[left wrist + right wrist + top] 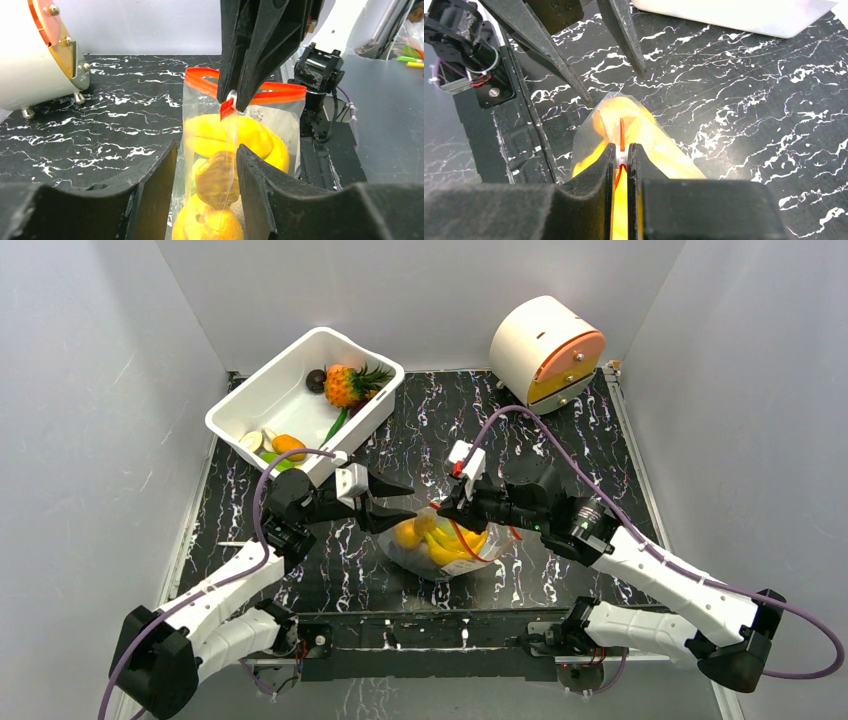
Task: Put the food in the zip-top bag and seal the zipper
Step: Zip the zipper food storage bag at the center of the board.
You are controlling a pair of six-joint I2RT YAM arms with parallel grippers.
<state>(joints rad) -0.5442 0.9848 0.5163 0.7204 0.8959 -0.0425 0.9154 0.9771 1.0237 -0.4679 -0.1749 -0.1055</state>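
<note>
The zip-top bag point(445, 552) lies on the dark marbled table between the arms. It holds yellow bananas point(235, 135), a brown piece point(215, 180) and an orange fruit point(210, 225). Its red zipper point(280, 91) runs along the mouth. My right gripper point(622, 150) is shut on the zipper's white slider point(231, 96), partway along the strip. My left gripper point(206, 165) is open, its jaws standing either side of the bag's end without pinching it. More food lies in the white tub: a pineapple point(345, 385), an orange piece point(289, 446) and green pieces point(337, 425).
The white tub point(262, 390) stands at the back left. A white drum-shaped device with an orange face point(545, 350) stands at the back right. Grey walls close in the table on three sides.
</note>
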